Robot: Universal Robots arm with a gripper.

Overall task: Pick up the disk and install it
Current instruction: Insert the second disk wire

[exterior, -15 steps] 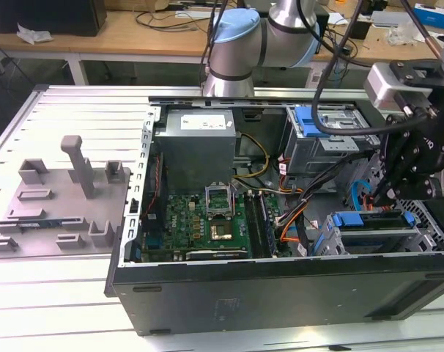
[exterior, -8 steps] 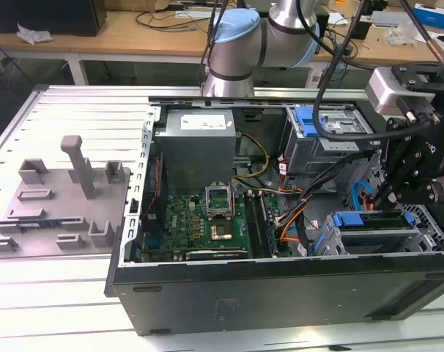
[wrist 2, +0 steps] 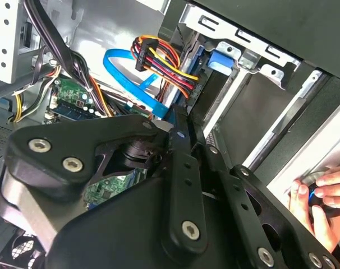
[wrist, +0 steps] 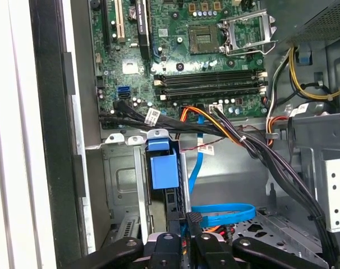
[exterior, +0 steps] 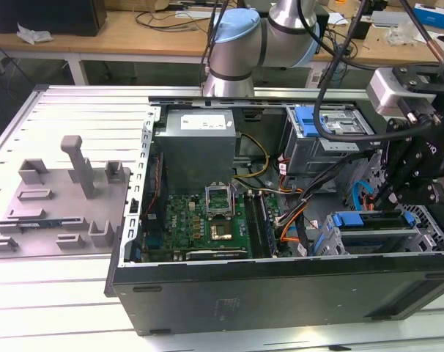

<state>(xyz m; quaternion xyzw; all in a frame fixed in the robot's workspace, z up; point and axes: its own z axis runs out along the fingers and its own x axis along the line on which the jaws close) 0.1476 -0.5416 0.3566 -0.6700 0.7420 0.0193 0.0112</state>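
The disk (exterior: 376,230), a grey slab with a blue carrier strip along its upper edge, sits in the drive cage at the case's corner on the exterior view's right. My gripper (exterior: 407,192) hangs just above that cage. In the first wrist view the gripper (wrist: 187,224) points into the cage slot, where a blue plastic piece (wrist: 161,167) caps the slot's far end. In both wrist views the black fingers (wrist 2: 179,147) lie close together, shut. Whether the tips touch the disk cannot be told.
The open computer case (exterior: 280,282) holds a motherboard (exterior: 207,220), a grey power-supply box (exterior: 200,143), a second cage with a blue bracket (exterior: 313,121), and loose cables (wrist: 226,131) by the slot. A person's hand (wrist 2: 321,197) rests beside the case. A grey fixture plate (exterior: 61,198) lies on the exterior view's left.
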